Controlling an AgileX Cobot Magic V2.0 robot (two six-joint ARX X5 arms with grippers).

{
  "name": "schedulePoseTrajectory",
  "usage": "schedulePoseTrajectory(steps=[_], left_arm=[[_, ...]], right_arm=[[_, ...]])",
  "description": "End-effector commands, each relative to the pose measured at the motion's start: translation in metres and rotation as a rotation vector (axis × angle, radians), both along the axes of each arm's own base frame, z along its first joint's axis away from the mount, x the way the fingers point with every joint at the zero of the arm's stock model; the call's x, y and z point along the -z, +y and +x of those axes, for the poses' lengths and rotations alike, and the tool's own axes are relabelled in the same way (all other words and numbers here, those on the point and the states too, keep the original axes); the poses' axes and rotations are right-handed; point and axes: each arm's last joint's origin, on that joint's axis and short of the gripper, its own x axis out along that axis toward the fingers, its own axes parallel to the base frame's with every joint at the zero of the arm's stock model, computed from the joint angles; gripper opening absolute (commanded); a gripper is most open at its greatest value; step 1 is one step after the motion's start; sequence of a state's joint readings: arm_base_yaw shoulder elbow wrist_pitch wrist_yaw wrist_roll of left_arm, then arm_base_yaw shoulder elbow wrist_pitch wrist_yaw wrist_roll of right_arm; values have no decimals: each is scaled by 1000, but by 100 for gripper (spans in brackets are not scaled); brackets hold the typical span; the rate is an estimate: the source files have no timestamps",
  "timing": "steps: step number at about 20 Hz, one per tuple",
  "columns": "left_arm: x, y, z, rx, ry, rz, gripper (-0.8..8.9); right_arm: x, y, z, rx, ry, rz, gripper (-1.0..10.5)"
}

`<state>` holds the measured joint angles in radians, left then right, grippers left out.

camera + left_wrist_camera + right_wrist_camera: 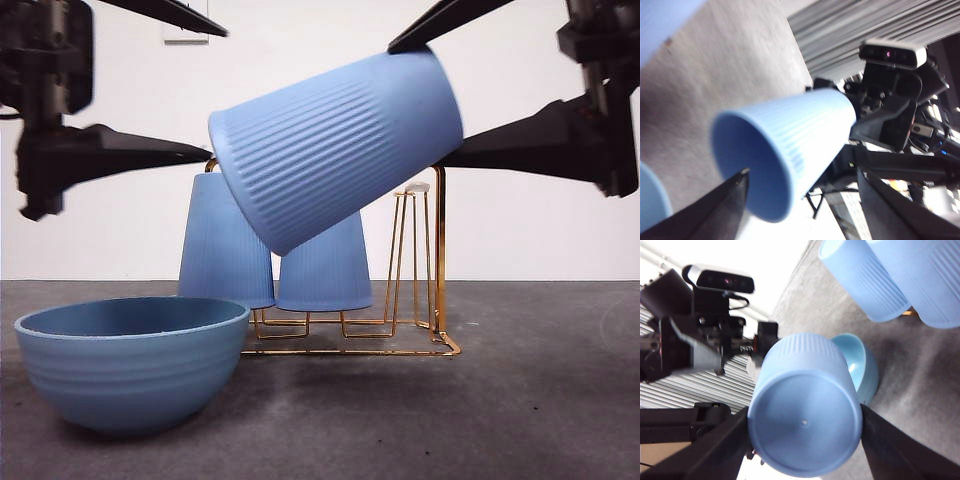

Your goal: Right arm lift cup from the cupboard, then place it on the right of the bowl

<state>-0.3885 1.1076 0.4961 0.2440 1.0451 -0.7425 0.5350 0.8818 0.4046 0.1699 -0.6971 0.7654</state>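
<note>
The held cup (335,148) hides the cupboard's (437,262) top bar and the upper parts of the two cups (226,245) standing behind it. The bowl's (860,365) near side lies hidden behind that cup in the right wrist view. Both arms are cut off at the front view's side edges.

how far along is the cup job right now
Done: one cup is off the gold rack, tilted in the air and clamped at its closed end by the right gripper. In hand: the left gripper is nearing its open mouth. Left: setting it on the table to the right of the bowl.
</note>
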Motion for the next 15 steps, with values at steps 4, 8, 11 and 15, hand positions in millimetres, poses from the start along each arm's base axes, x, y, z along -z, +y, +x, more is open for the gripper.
schedulePoseTrajectory(steps=[4,8,11,15], left_arm=[[1,-20,3,29,11,-30,337],[0,-20,2,30,9,-35,171],[-1,-20,2,42,2,-41,7],[-7,-21,2,86,-32,-85,7]], right_arm=[[6,6,4,-19,25,-5,262],[6,6,4,-21,14,-8,262],[6,6,4,-24,4,-11,262],[5,3,5,-11,-9,-15,415]])
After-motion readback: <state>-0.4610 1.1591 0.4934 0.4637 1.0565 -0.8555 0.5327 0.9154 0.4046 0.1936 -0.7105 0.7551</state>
